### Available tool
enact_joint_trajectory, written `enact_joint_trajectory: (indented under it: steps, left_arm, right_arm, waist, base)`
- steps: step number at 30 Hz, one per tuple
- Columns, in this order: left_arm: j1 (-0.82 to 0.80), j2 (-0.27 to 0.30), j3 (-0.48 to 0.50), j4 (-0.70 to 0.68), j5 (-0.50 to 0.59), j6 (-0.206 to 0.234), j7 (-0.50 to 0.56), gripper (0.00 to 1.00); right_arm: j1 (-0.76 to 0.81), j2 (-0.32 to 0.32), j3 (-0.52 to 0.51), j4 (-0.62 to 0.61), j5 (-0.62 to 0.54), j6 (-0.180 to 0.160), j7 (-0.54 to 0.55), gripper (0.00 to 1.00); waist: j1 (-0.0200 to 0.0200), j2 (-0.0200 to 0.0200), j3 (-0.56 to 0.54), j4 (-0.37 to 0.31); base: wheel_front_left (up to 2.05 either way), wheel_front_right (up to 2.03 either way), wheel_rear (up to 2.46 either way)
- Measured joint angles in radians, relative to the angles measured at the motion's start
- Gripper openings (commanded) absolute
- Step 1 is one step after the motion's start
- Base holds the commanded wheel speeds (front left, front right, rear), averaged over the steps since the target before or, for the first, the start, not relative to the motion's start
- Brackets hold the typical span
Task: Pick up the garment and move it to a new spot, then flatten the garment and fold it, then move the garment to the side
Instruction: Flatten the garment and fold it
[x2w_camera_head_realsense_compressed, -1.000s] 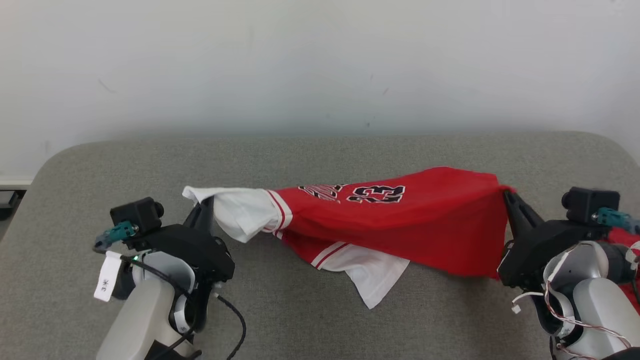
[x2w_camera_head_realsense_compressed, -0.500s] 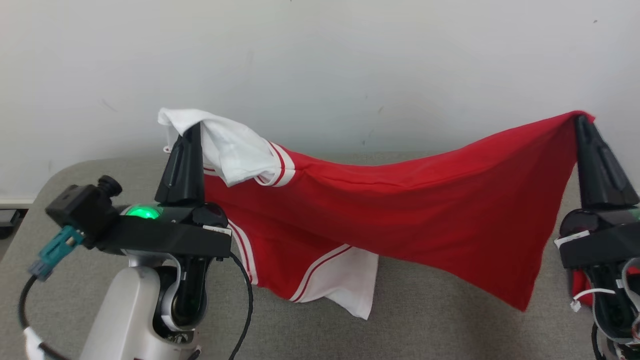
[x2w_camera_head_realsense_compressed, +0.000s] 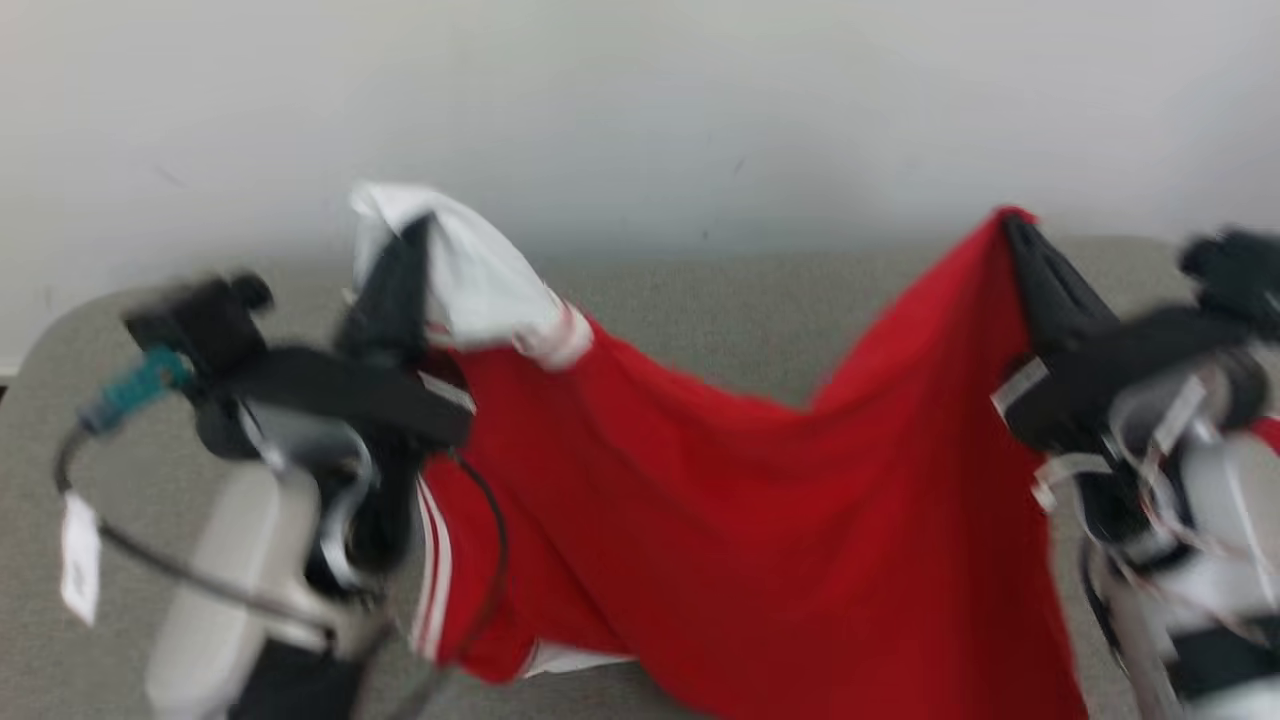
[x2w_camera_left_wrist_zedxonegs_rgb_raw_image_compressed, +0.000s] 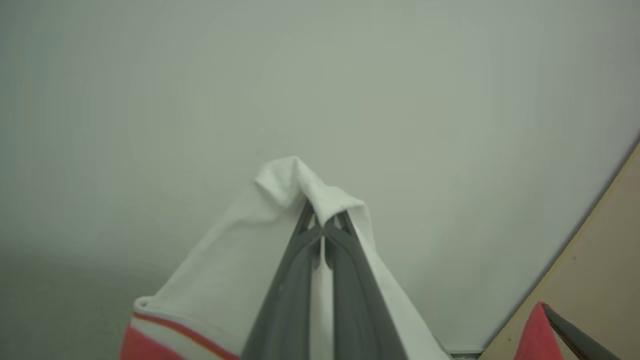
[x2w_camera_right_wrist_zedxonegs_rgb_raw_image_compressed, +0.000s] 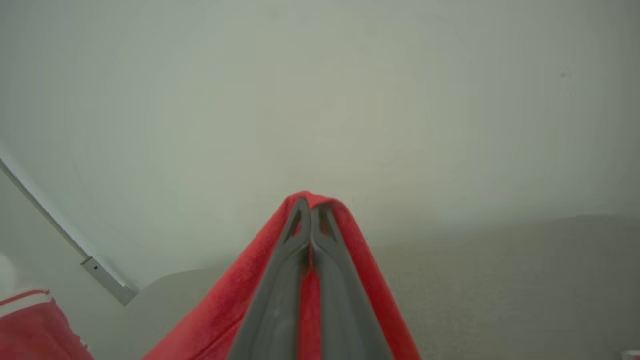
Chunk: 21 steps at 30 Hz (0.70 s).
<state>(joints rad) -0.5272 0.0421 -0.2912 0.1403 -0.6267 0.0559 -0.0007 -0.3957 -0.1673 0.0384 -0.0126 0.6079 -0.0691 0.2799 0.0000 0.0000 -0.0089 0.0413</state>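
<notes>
Aloft, red garment (x2w_camera_head_realsense_compressed: 750, 520); tag (x2w_camera_head_realsense_compressed: 78, 556) illegible.

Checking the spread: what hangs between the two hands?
The red jersey sags between the left hand and the right hand, seen in the head view.

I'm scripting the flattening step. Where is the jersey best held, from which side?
Likely its two upper corners, approached from below: left gripper on the white sleeve, right gripper on the red corner; the jersey hangs spread between them.
</notes>
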Motion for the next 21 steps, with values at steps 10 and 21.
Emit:
enact_joint_trajectory:
  steps: [10,21]
  left_arm:
    - [-0.521,-0.013,0.07,0.064,0.106,0.04,-0.149,0.0]
    - [-0.274,-0.005,-0.058,0.119,0.103,-0.004,-0.105,0.0]
  right_arm:
    - [-0.602,-0.077,-0.042,0.152,-0.114,0.004,-0.101,0.0]
    - [-0.212,-0.14,0.004,0.153,-0.143,0.024,-0.018,0.0]
  waist:
    - [0.0,-0.0001,0.096,-0.023]
    - [0.0001,0.0,0.129,0.034]
  base:
    - [0.0,0.0,0.0]
    - [0.0,0.0,0.0]
